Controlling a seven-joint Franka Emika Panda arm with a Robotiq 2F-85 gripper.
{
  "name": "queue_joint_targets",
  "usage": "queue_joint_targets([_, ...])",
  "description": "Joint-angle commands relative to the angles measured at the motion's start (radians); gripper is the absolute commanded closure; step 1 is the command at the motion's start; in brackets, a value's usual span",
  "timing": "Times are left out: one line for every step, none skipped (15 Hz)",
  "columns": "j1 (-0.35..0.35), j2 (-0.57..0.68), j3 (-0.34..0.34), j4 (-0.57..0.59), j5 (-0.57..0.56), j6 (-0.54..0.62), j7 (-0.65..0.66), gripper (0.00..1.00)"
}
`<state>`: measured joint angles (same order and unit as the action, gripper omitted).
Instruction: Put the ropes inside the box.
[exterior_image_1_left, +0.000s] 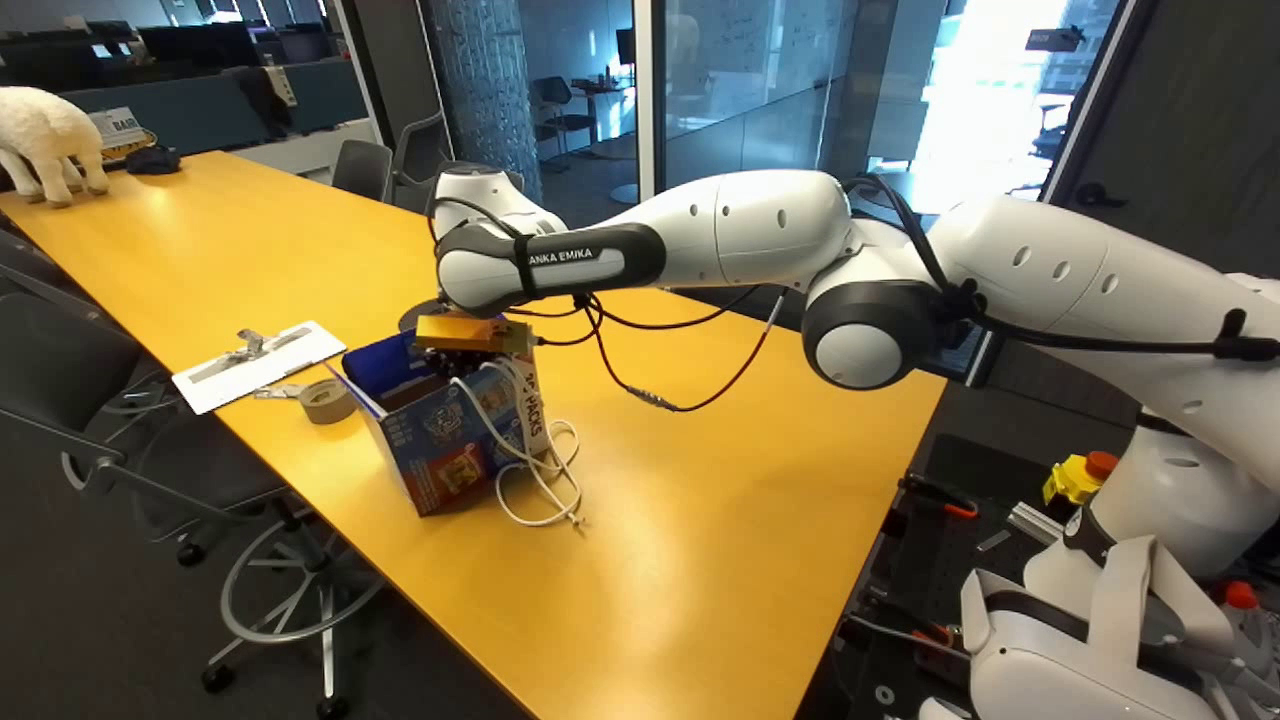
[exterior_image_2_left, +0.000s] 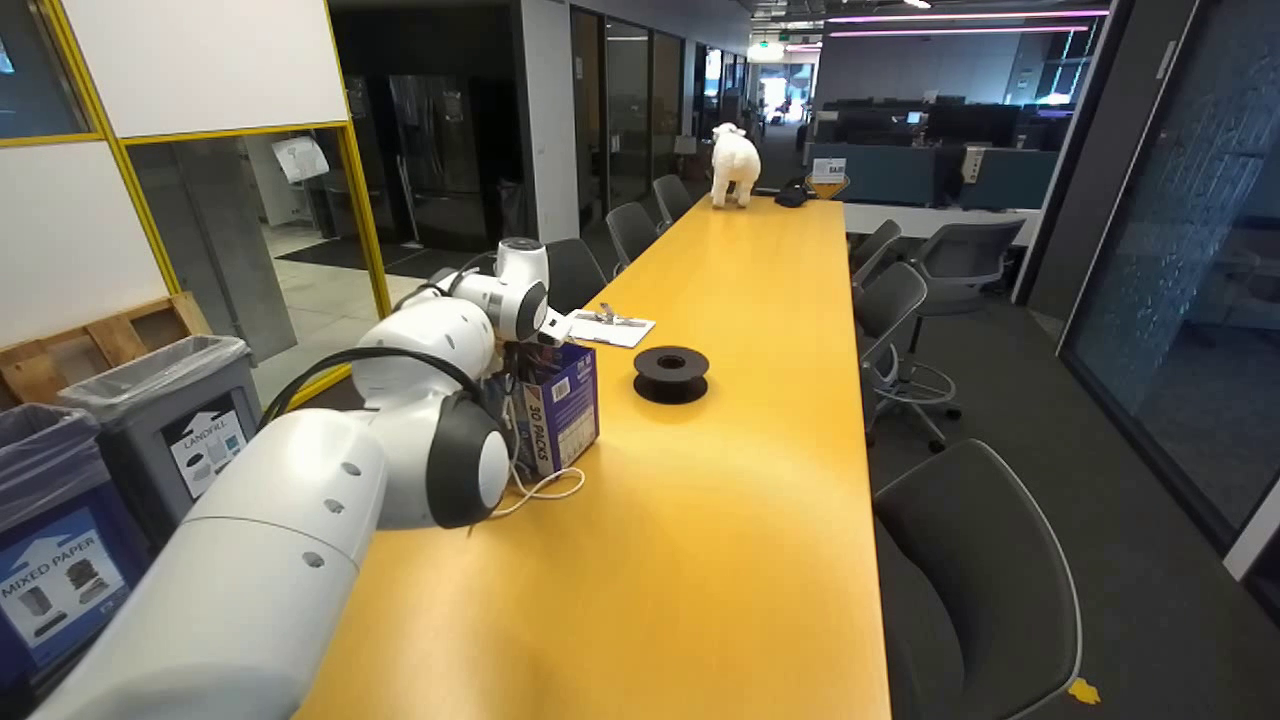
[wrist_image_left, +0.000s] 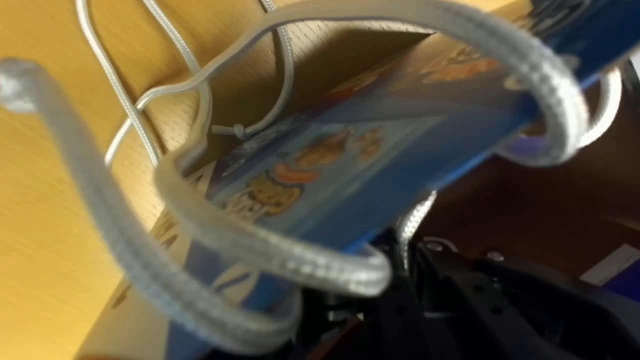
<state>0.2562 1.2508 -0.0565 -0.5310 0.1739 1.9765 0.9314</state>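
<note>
With fingers (wrist_image_left: 397, 310) closed, seemingly on white braided cord (wrist_image_left: 300, 263), at the mouth of the blue snack box (exterior_image_1_left: 450, 440), lower deep before releasing, then tuck in loops draped over the rim onto the tabletop (exterior_image_1_left: 690, 490).

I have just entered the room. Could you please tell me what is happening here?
A robot arm is here to put a white rope into the blue printed box on the table. Its tool, at the box's open top, is shut and seems to grip part of the rope. Much of the rope hangs outside the box and lies in loops on the table, so the job is unfinished.
</note>
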Motion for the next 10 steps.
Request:
queue_joint_targets([0.0,0.011,0.0,0.043,-0.015,-0.043,-0.042,0.69])
queue_joint_targets([-0.001,0.006,0.002,0.043,-0.015,-0.048,-0.057,0.65])
queue_joint_targets([-0.001,0.003,0.002,0.044,-0.019,-0.054,-0.078,0.57])
queue_joint_targets([0.001,-0.002,-0.001,0.044,-0.022,-0.055,-0.094,0.49])
queue_joint_targets([0.001,-0.005,-0.003,0.047,-0.022,-0.05,-0.101,0.42])
queue_joint_targets([0.004,-0.014,-0.007,0.049,-0.027,-0.045,-0.113,0.34])
queue_joint_targets([-0.007,0.029,0.021,0.139,-0.059,-0.082,-0.11,0.27])
queue_joint_targets([-0.005,0.023,0.019,0.154,-0.07,-0.086,-0.119,0.2])
queue_joint_targets([-0.006,0.021,0.02,0.172,-0.083,-0.094,-0.125,0.12])
queue_joint_targets([-0.001,-0.041,0.02,0.082,-0.095,-0.046,-0.14,0.05])
